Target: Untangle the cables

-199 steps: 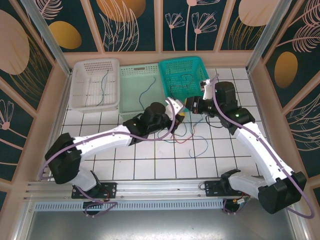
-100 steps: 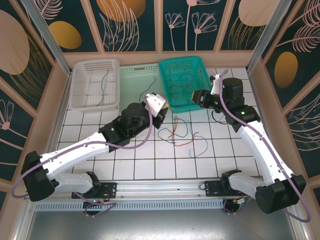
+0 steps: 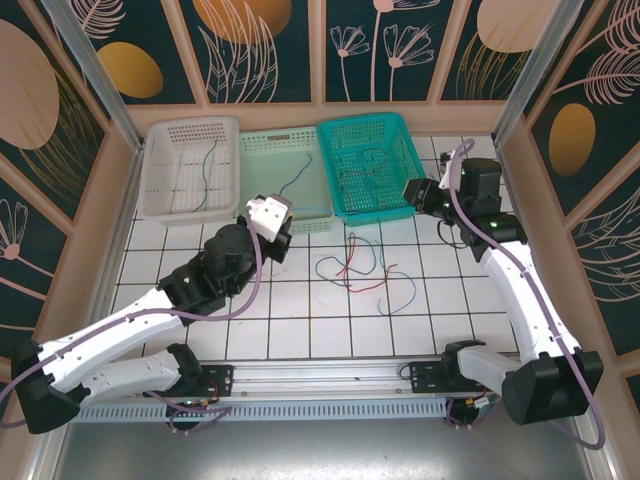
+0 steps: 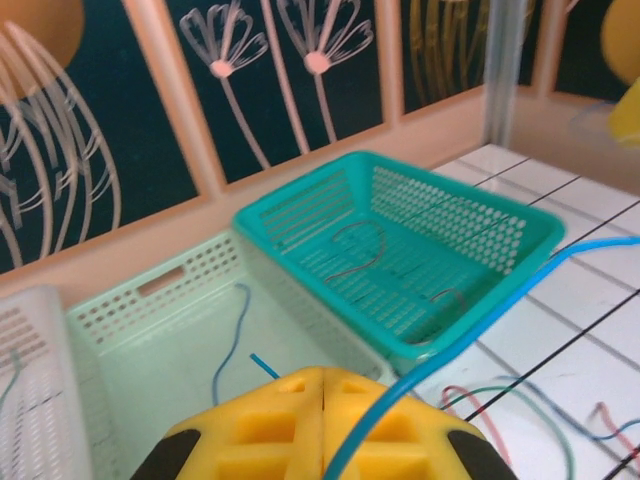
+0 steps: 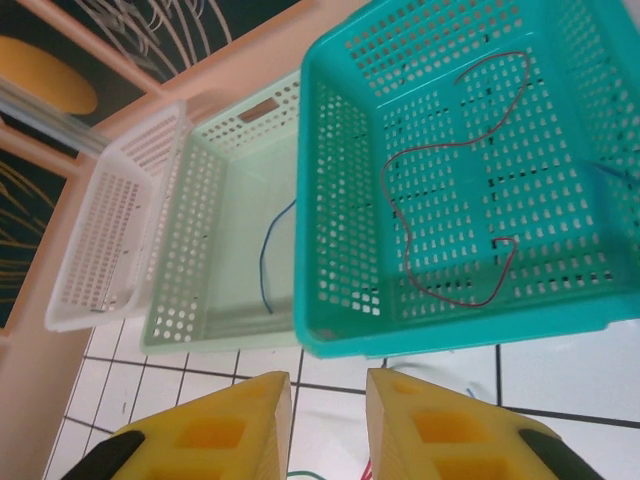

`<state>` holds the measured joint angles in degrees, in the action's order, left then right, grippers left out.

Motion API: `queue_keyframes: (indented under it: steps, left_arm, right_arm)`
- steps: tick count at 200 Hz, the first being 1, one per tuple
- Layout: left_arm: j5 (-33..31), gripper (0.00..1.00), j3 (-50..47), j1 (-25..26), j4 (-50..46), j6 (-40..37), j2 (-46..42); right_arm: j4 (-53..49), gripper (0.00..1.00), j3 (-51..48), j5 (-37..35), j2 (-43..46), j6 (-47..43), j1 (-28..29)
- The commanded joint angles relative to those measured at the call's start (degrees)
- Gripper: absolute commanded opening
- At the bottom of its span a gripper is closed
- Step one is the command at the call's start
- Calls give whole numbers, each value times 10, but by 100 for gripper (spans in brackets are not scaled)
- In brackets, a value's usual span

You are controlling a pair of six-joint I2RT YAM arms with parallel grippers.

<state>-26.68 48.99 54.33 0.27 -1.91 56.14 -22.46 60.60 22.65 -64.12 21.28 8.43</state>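
Near teal basket (image 4: 300, 215), left jaws pinching blue cable (image 4: 470, 330), end cropped, right jaws apart, empty.

White arm links (image 3: 520, 290), black joints (image 3: 225, 255), looping purple cables (image 3: 261, 275); yellow fingers (image 5: 445, 430), square-recessed faces

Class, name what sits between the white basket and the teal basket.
The pale green basket, a blue cable lying inside it, as the top view shows.

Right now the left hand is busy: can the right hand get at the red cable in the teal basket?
Probably yes: the right hand hangs open at the near rim of the teal basket; the red cable lies uncovered inside.
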Motion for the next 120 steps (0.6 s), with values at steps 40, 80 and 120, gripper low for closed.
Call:
queue_keyframes:
  steps: [40,80,120]
  left_arm:
    - [-44,0,-4,-36,-4,-15,18]
    - [-37,0,23,-73,12,-18,102]
    - [-3,0,47,-119,15,1,170]
  right_arm:
    - [66,21,159,82,-162,-10,34]
    - [-26,17,487,179,-441,-54,85]
    - [-99,16,915,294,-754,-50,102]
